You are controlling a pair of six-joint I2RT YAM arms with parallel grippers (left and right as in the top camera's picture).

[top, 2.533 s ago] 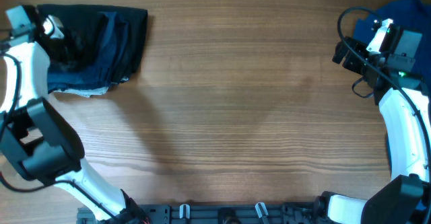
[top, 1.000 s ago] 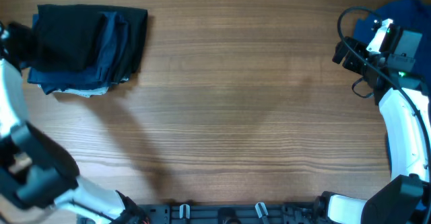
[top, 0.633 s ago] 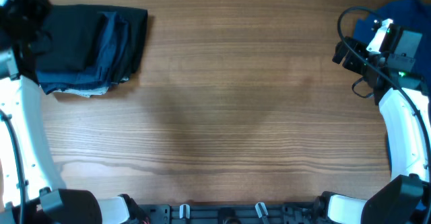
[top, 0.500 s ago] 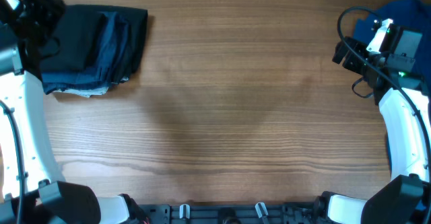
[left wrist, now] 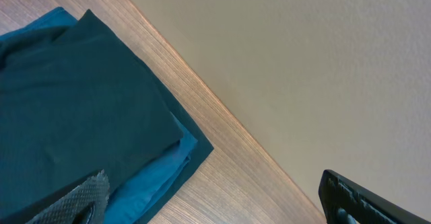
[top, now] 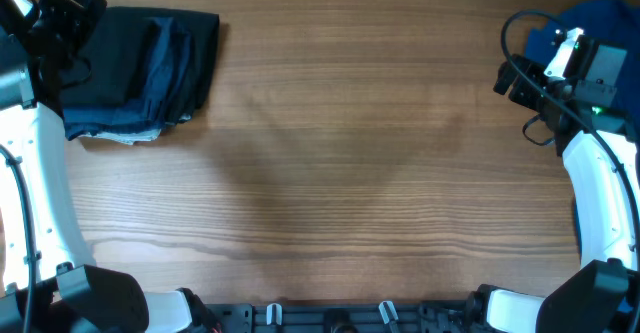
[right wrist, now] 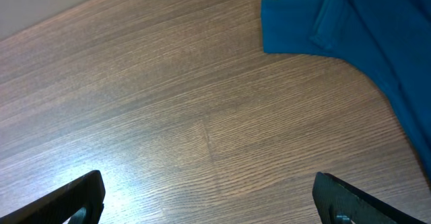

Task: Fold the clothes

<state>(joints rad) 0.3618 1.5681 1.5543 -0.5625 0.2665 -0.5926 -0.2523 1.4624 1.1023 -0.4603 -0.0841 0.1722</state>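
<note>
Left jaws are up over the far-left corner of the tabletop [top: 340,173], right at the edge of the folded stack [top: 135,73]. On the left wrist feed I've got both fingers [left wrist: 77,200] at the bottom corners of the frame, spread wide, with only wood and a corner of cloth between them. One finger overlaps the fabric in the picture; whether it touches, I can't tell.

The stack looks tidy. There's a black layer [top: 105,58] on top, flat and smooth, with navy folds [top: 180,68] showing along its right side and a paler blue hem [top: 120,133] peeking out at the near edge. From the wrist, the top layer has a crisp straight edge, and a brighter blue layer steps out beneath it.

Right jaws are wide as well, both fingers [right wrist: 71,197] at the frame's bottom corners, bare wood between. They hang near the bright blue garment [top: 600,13], lying loose in the far-right corner, partly under the right arm [top: 600,203]. One squared flap of it sticks out across the wood.
</note>
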